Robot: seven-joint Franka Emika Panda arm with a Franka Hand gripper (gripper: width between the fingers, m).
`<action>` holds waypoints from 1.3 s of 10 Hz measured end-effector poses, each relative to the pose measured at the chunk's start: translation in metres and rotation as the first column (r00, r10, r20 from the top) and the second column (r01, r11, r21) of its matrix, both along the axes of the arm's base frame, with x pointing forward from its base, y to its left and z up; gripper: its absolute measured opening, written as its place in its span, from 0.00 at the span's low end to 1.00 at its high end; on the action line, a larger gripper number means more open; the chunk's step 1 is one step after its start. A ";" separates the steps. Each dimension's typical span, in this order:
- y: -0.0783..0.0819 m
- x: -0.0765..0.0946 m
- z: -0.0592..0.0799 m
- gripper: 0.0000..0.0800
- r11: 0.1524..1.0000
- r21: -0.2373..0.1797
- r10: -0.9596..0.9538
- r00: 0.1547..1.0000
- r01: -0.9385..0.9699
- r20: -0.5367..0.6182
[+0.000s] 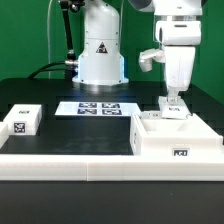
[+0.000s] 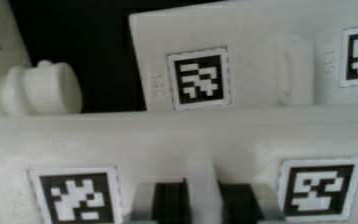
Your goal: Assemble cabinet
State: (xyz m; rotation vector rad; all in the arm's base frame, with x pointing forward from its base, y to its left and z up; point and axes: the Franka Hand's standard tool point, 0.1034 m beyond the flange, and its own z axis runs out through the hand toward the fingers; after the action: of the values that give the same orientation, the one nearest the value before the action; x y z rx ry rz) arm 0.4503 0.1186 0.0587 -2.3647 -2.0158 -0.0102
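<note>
The cabinet (image 1: 176, 140) is a big white tagged box at the exterior view's right. My gripper (image 1: 172, 103) stands straight down just behind it. In the wrist view my gripper (image 2: 197, 192) has its two dark fingers (image 2: 165, 203) close together, with a thin white edge between them. That edge belongs to a white panel (image 2: 87, 150) with two tags. Beyond it lies another white tagged part (image 2: 229, 60) of the cabinet, and a round white knob (image 2: 43, 85) beside it. A smaller white tagged block (image 1: 22, 120) sits apart at the exterior view's left.
The marker board (image 1: 97, 107) lies in the middle, in front of the robot's base (image 1: 100, 55). A long white rail (image 1: 60, 160) edges the table's front. The table top is black.
</note>
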 end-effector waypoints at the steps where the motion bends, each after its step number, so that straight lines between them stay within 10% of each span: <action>1: -0.001 0.000 0.000 0.09 1.000 -0.005 -0.002 1.000 0.001 -0.011; 13: -0.004 -0.001 -0.001 0.09 0.998 -0.006 0.069 0.997 -0.069 -0.020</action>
State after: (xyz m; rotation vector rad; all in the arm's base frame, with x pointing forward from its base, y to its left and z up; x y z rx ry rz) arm 0.4493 0.1150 0.0578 -2.2880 -2.0909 0.0217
